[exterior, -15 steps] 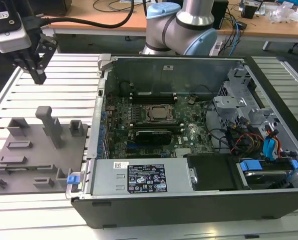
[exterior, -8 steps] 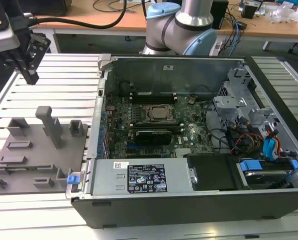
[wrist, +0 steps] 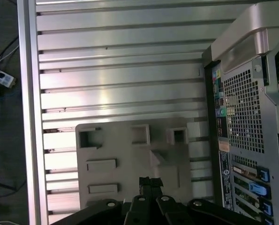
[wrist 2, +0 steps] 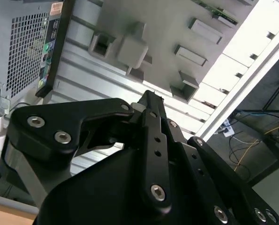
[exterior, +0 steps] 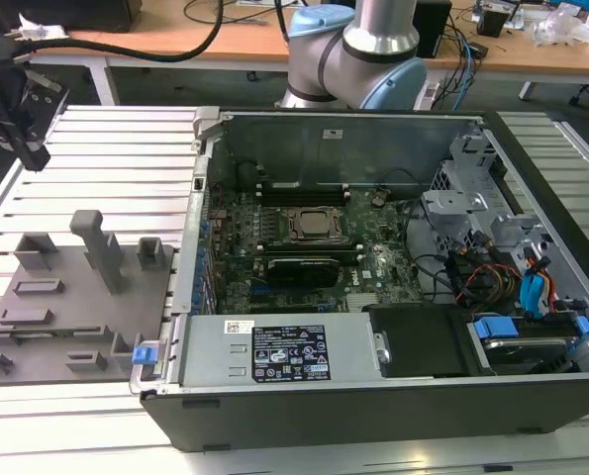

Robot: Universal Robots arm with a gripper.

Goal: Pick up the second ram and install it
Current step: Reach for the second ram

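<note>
**Beside the open case: fingers together, ram on the tray**

At the exterior view's far left, the gripper hangs above the slatted table, beyond the grey tray. The case lies to the tray's right.

In the second wrist view, the fingers are pressed together and hold nothing. The second ram, a thin green stick, lies on the tray's side away from the case, well apart from the gripper.

In the first wrist view, the closed tips sit over the tray, with the case alongside.
</note>
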